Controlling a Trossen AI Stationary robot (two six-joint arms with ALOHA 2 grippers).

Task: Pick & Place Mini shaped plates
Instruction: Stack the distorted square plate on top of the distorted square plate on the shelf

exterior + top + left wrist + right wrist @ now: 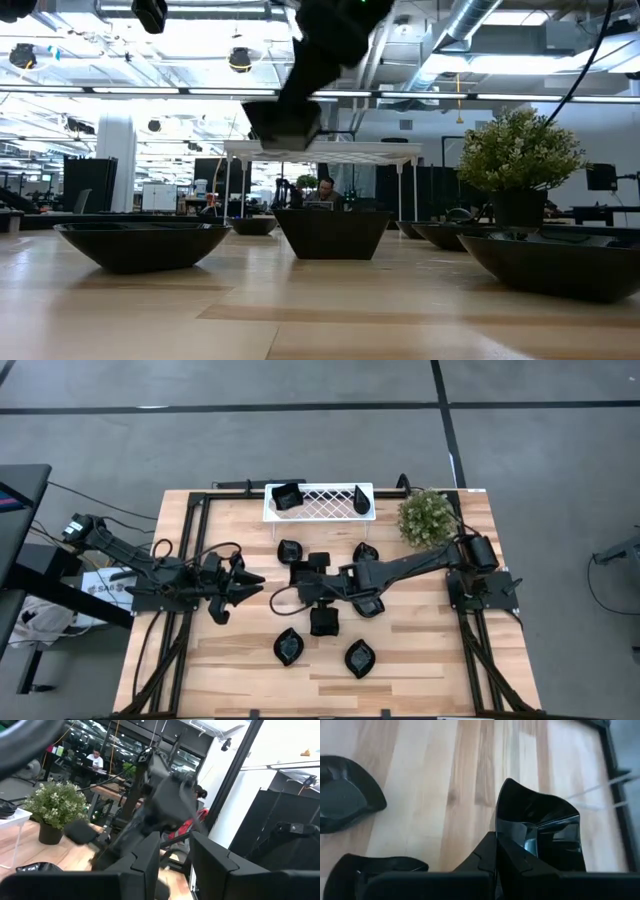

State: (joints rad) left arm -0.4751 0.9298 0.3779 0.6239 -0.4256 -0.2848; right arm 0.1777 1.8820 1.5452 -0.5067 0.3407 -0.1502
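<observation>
Several glossy black mini plates lie flat on the wooden table: a leaf plate (289, 647), a teardrop plate (359, 658), a square plate (325, 622) and others around the middle. Two more sit in the white lattice tray (318, 512) at the far edge. My right gripper (495, 851) reaches to the table's middle and is shut on a square plate (540, 832), which shows lifted in the low view (285, 125). My left gripper (246, 579) waits open at the left, fingers (150, 862) pointing right. My right gripper pinches the square plate by its wall (512, 837) nearest the fingers, at the rim. The fingers slant down from the table's right. The plate is lifted clear of the table and hangs below the gripper (320, 40), roughly level in the low view.
A potted plant (425, 517) stands at the far right corner beside the tray. Black frame rails (185, 560) run along the table's left and right sides. In the right wrist view a leaf plate (345, 795) and another plate (370, 870) lie near the held one.
</observation>
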